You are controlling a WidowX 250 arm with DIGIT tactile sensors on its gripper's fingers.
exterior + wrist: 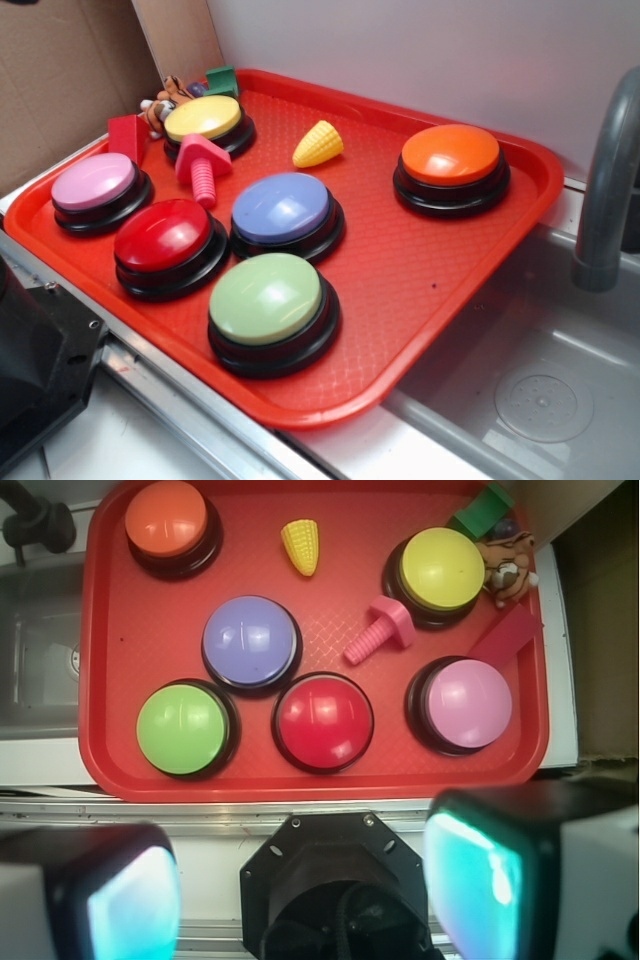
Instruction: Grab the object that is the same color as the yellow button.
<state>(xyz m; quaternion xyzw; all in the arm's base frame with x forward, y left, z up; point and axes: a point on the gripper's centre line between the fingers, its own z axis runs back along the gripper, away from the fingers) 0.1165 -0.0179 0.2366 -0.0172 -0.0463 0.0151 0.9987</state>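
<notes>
We find the corn cob (301, 546) lying clear beside the yellow button (441, 568); our tool (300, 900) hangs spread, empty.

exterior view low and oblique beside the red tray (420, 290), wrist view straight down from high above it

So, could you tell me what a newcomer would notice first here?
Six large dome buttons fill the red tray, with the orange button alone at one corner. Between it and the yellow button lies a small yellow corn cob. The fingers stand wide apart, short of the tray.
</notes>
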